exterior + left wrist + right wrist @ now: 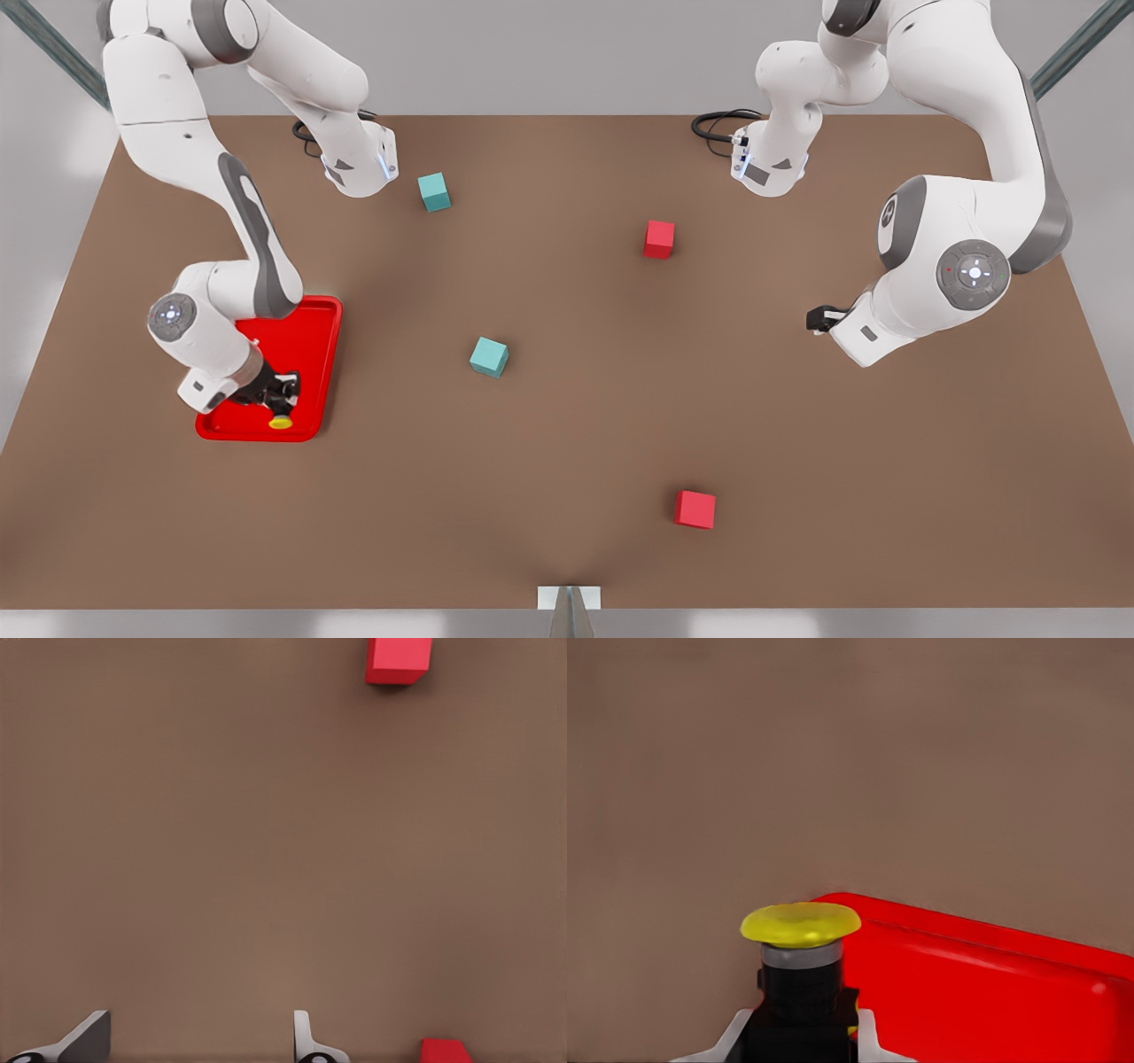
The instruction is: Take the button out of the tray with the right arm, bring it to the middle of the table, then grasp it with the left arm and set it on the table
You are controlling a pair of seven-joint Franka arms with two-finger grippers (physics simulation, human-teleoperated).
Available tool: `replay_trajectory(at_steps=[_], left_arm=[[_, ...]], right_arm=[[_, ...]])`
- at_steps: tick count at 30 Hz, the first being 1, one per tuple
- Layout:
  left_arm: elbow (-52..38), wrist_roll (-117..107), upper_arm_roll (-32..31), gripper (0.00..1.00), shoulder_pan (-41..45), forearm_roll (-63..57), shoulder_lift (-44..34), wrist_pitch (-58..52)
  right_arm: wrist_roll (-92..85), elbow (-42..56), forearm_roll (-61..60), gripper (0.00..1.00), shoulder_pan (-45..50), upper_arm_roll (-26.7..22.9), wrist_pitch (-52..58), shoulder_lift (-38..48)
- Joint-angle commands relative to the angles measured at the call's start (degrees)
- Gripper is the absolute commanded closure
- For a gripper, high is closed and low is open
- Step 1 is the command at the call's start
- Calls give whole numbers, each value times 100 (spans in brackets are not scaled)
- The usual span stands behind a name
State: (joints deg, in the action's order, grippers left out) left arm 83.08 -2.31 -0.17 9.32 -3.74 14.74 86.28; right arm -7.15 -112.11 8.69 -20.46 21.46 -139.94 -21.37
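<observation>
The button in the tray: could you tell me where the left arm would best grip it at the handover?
Probably by the yellow cap. The right gripper is shut on the button, its fingers covering the dark body, so only the cap end sticks out free. The left gripper, open, waits.

- I see the button [281, 418], dark body, yellow cap, pinched between the right gripper's [285, 400] fingers.
- It's over the red tray [321, 341], near the table's [567, 425] front-view-left side.

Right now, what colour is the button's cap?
Yellow, on a dark body; the button shows best in the right wrist view, between the right gripper's fingers.
</observation>
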Motion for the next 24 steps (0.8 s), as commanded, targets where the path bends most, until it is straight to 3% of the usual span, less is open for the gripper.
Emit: replay_trajectory(at_steps=[1, 6, 16, 19, 24], left_arm=[[-3, -15, 0, 0, 0, -4, -6, -6], [-3, -15, 0, 0, 0, -4, -6, -15], [-3, -24, 0, 0, 9, -4, 2, -15], [-3, -33, 0, 0, 44, 5, 2, -15], [-3, -33, 0, 0, 44, 5, 29, -15]], right_arm=[[1260, 435, 80, 60, 376, 60, 1469, -8], [3457, 919, 89, 60, 1650, 51, 1813, -184], [7368, 4302, 54, 60, 4041, -46, 2200, -2794], [8528, 5445, 36, 60, 4806, -406, 2199, -3576], [9477, 6043, 36, 59, 5245, -415, 1910, -4148]])
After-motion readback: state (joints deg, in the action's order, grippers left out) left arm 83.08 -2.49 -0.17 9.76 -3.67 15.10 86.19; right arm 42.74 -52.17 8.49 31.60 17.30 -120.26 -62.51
